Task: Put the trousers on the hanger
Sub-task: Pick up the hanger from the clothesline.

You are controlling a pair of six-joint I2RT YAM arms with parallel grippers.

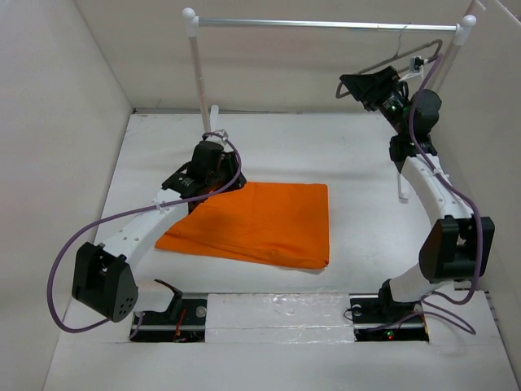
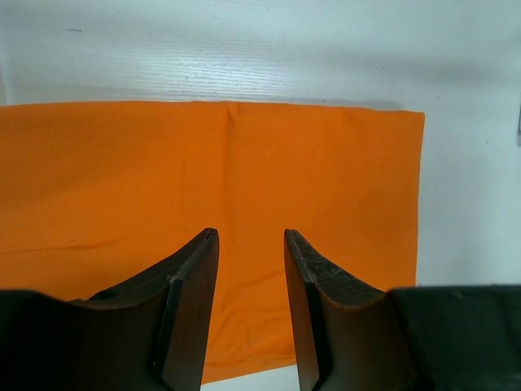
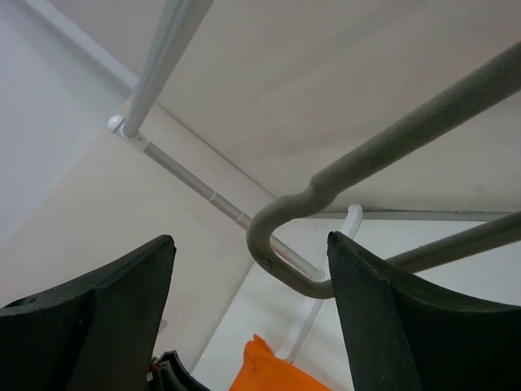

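right end effector, open around the hanger, could nudge it off the rail; left end effector half-open, empty.

My arms are white links between boxy black joints, each trailed by a looping purple cable. At lower right, a green light glows on my right base. My left gripper has dark, wedge-shaped fingers.

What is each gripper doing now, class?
Left gripper: open over the bright orange cloth trousers, holding nothing.
Right gripper: open around a corner of the thin grey triangular hanger.
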